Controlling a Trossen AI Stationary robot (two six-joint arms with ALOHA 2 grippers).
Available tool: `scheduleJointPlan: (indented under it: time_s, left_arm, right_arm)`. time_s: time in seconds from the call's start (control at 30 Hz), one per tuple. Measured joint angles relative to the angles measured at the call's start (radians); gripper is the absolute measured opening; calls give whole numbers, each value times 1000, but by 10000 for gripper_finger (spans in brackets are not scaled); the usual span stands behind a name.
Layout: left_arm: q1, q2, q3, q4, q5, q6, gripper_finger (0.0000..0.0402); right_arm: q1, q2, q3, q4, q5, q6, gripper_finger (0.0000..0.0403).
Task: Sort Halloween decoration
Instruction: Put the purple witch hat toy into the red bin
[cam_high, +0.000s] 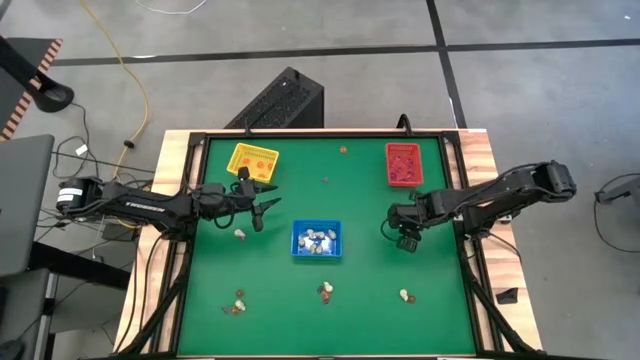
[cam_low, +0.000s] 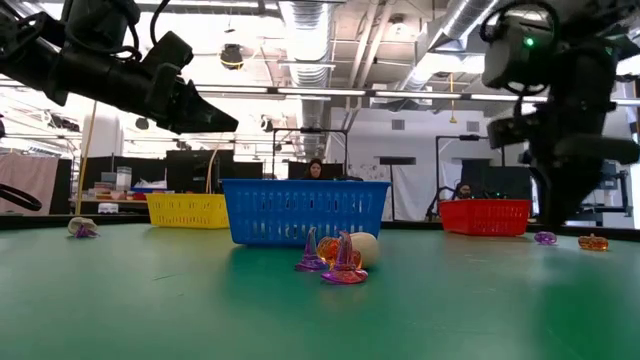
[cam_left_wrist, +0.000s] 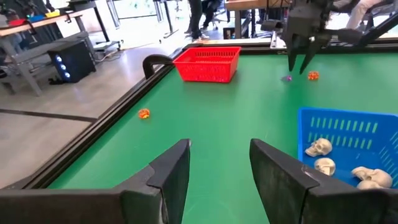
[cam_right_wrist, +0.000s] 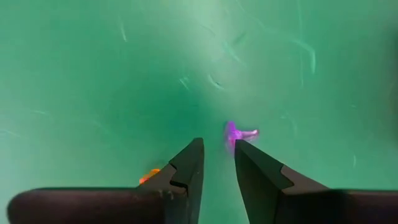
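Observation:
Halloween decorations lie scattered on the green table (cam_high: 360, 290). A purple trinket (cam_right_wrist: 236, 133) and an orange one (cam_right_wrist: 149, 175) lie just past the fingertips of my right gripper (cam_right_wrist: 217, 163). That gripper points down over them at the table's right (cam_high: 405, 240), open by a narrow gap with nothing between its fingers. My left gripper (cam_left_wrist: 219, 168) hangs open and about level at the left (cam_high: 262, 210), near the yellow tray (cam_high: 253, 160) and facing the blue tray (cam_high: 316, 240). White skulls (cam_left_wrist: 320, 147) lie in the blue tray. A whitish trinket (cam_high: 240, 234) lies near my left gripper.
A red tray (cam_high: 404, 164) stands at the far right. Loose trinkets lie near the front edge (cam_high: 326, 290), (cam_high: 404, 296), (cam_high: 236, 303) and toward the far side (cam_high: 343, 150), (cam_high: 324, 180). Purple cone-shaped pieces (cam_low: 330, 255) stand before the blue tray. A raised black rim (cam_left_wrist: 93, 140) borders the table.

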Motion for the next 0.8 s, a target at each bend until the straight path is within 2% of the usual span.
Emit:
scheduleJointPlan:
  time_s: [0.27, 0.5, 0.8]
  left_arm:
    - [0, 0, 1, 4, 1, -8, 157]
    - [0, 0, 1, 13, 2, -10, 158]
    - [0, 0, 1, 13, 3, -20, 157]
  right_arm:
    - [-1, 0, -41, 52, 40, -19, 99]
    - [-1, 0, -44, 57, 63, -23, 97]
    - [-8, -3, -119, 166, 64, -44, 90]
